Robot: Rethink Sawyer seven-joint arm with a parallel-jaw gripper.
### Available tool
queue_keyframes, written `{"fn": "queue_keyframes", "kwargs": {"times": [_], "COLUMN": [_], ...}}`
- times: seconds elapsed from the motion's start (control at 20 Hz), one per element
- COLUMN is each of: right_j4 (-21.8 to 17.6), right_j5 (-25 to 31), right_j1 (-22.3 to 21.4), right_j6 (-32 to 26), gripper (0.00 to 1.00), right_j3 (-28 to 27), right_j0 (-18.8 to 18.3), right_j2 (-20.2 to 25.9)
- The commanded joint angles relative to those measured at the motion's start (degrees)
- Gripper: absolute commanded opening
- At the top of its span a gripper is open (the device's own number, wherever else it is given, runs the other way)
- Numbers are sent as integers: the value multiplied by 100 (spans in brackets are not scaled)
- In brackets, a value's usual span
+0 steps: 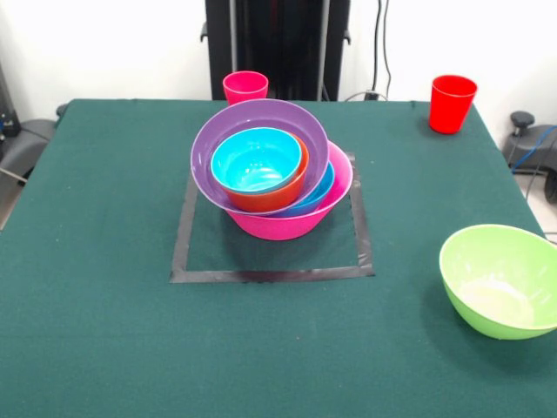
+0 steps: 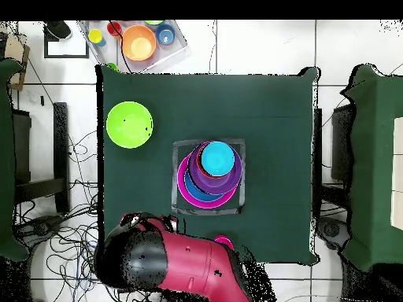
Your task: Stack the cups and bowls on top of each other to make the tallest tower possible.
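Tower: your glossy pink plastic bowl (image 1: 287, 225) carries blue, purple (image 1: 209, 139), orange and light-blue bowls inside the taped square (image 1: 270, 275).
Edges: lime green bowl (image 1: 503, 280) sits just inside the tabletop (image 1: 96, 331) edge; pink-red cup (image 1: 245, 87) and red cup (image 1: 452, 103) stand at the far edge.
Fingers: you cannot see them in either view.

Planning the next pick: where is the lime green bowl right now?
The lime green bowl stands alone on the green table, outside the taped square: low right in the front view, upper left overhead, apart from the tower.
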Motion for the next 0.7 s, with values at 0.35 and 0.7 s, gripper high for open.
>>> {"fn": "queue_keyframes", "kwargs": {"times": [0.35, 0.7], "right_j4": [-268, -166], "right_j5": [-1422, -2221], "right_j1": [1320, 1802], "right_j6": [700, 786], "gripper": [100, 100], "right_j3": [366, 595], "right_j0": [144, 41], "right_j2": [458, 599]}}
